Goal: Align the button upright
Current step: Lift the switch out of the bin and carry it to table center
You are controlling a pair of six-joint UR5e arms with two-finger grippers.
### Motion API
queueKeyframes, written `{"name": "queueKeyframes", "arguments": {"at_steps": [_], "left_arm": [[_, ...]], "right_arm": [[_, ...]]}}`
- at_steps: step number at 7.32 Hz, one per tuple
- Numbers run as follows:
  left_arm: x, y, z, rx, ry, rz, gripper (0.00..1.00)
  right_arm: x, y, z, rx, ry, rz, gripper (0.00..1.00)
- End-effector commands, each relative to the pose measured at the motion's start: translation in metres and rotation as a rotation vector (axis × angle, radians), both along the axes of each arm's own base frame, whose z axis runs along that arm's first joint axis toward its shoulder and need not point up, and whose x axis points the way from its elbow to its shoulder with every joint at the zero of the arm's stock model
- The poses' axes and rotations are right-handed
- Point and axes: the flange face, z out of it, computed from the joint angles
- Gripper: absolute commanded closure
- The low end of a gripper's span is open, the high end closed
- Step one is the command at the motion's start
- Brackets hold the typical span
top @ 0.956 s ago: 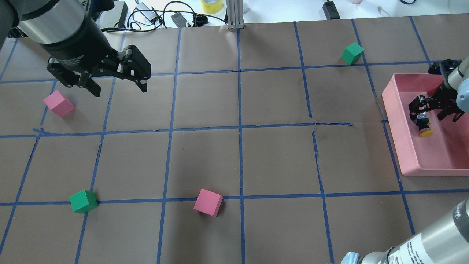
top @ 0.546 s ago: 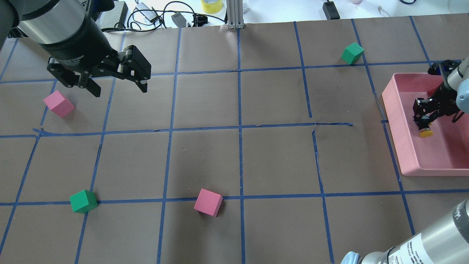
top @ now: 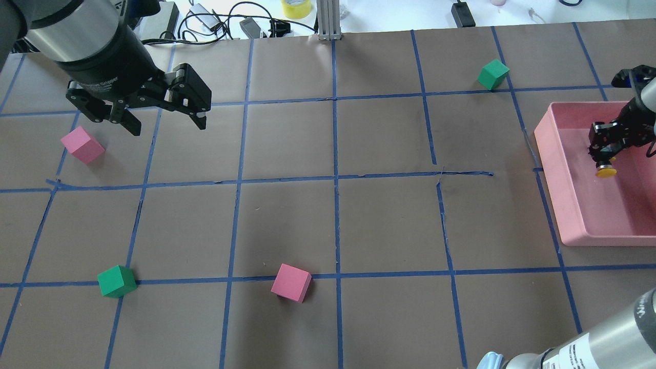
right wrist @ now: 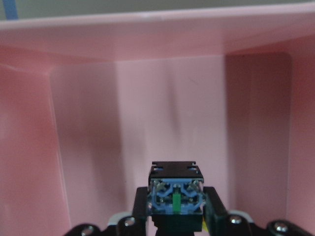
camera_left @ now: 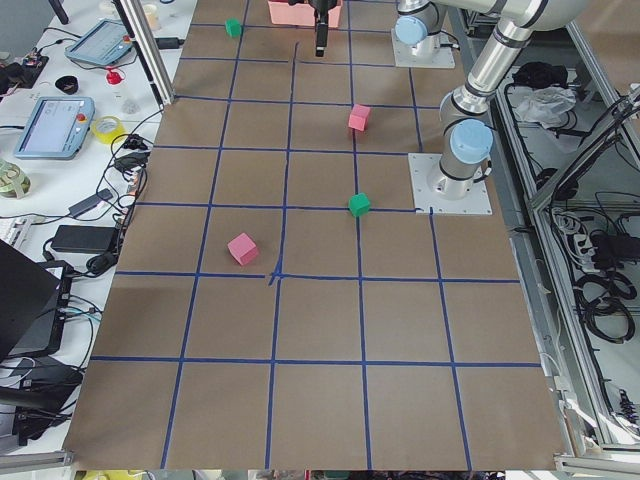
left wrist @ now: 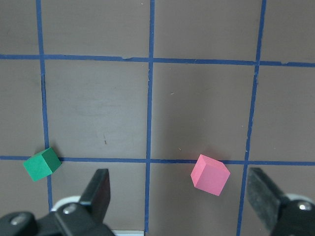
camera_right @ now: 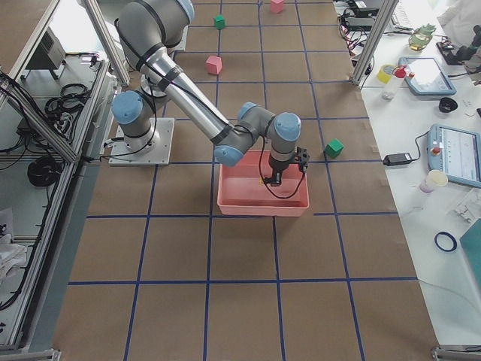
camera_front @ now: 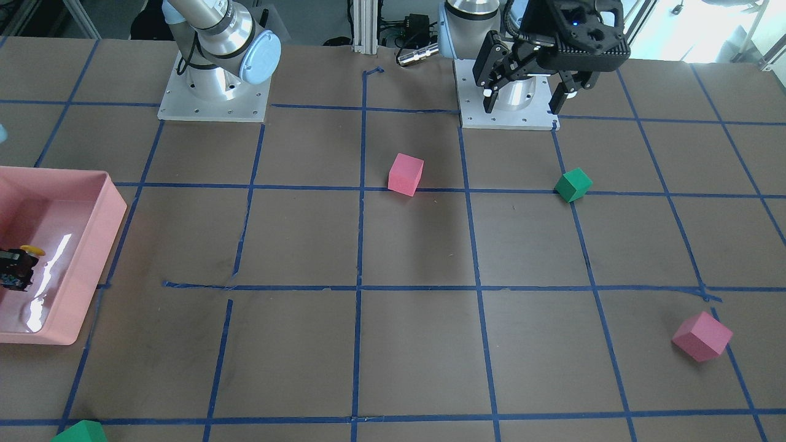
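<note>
The button (top: 605,169), with its yellow cap and black body, hangs inside the pink tray (top: 574,215) at the table's right, gripped in my right gripper (top: 603,149), which is shut on it. The yellow cap points toward the robot's side. In the right wrist view the button's blue terminal end (right wrist: 175,191) sits between the fingers above the tray floor. In the front-facing view the button (camera_front: 27,252) shows at the left edge. My left gripper (top: 164,120) is open and empty, high over the far left of the table.
Pink cubes (top: 82,145) (top: 291,282) and green cubes (top: 117,281) (top: 493,74) lie scattered on the brown gridded table. Cables and boxes (top: 251,25) lie beyond the far edge. The tray walls (right wrist: 147,34) surround the right gripper.
My right gripper has shut on the button and lifted it a little. The left arm has not moved.
</note>
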Motion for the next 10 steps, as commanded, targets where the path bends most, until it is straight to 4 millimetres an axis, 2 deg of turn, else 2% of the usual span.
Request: {"name": "queueKeyframes", "arguments": {"at_steps": [1,2,3,4,5,7,8,9,10], "left_arm": [[0.000,0.000,0.001,-0.001,0.000,0.000,0.00],[0.001,0.000,0.000,-0.001,0.000,0.002,0.00],[0.000,0.000,0.000,0.000,0.000,0.000,0.00],[0.000,0.000,0.001,-0.001,0.000,0.000,0.00],[0.000,0.000,0.001,-0.001,0.000,0.000,0.00],[0.000,0.000,0.000,0.000,0.000,0.000,0.00],[0.000,0.000,0.000,0.000,0.000,0.000,0.00],[0.000,0.000,0.000,0.000,0.000,0.000,0.00],[0.000,0.000,0.000,0.000,-0.002,0.000,0.00]], "right_arm": [[0.028,-0.015,0.068,-0.031,0.016,0.052,1.00],[0.074,-0.026,0.104,-0.027,0.011,0.112,1.00],[0.131,-0.036,0.135,-0.057,0.017,0.186,1.00],[0.208,-0.043,0.147,-0.086,0.015,0.230,1.00],[0.275,-0.045,0.142,-0.095,-0.005,0.146,1.00],[0.403,-0.032,0.122,-0.093,-0.037,0.072,1.00],[0.458,-0.034,0.100,-0.129,-0.085,0.011,1.00],[0.509,-0.027,0.071,-0.115,-0.113,-0.017,1.00],[0.546,-0.017,0.051,-0.105,-0.118,-0.003,1.00]]}}
